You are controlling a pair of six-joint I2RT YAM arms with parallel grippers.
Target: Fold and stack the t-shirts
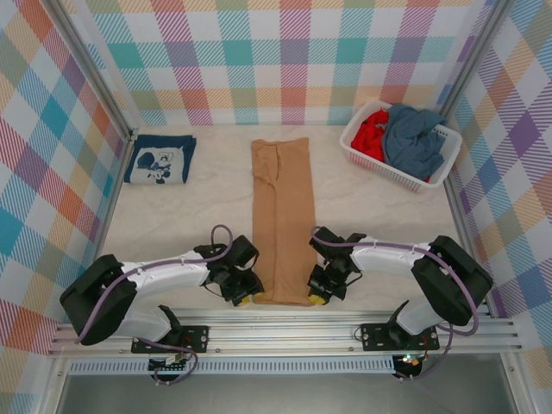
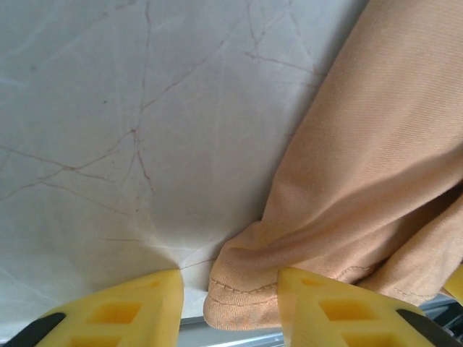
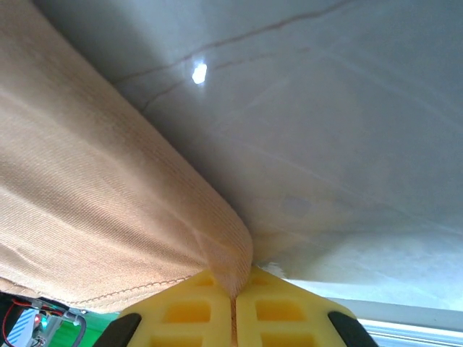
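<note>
A tan t-shirt lies folded into a long strip down the middle of the table. My left gripper is at its near left corner. In the left wrist view its yellow fingers stand apart around the hemmed corner, and the left gripper is open. My right gripper is at the near right corner. There the right gripper is shut on the folded edge of the tan t-shirt. A folded navy t-shirt with a white graphic lies at the back left.
A white slatted basket at the back right holds a red t-shirt and a grey-blue t-shirt. Checked walls close in the table on three sides. An aluminium rail runs along the near edge, just in front of both grippers.
</note>
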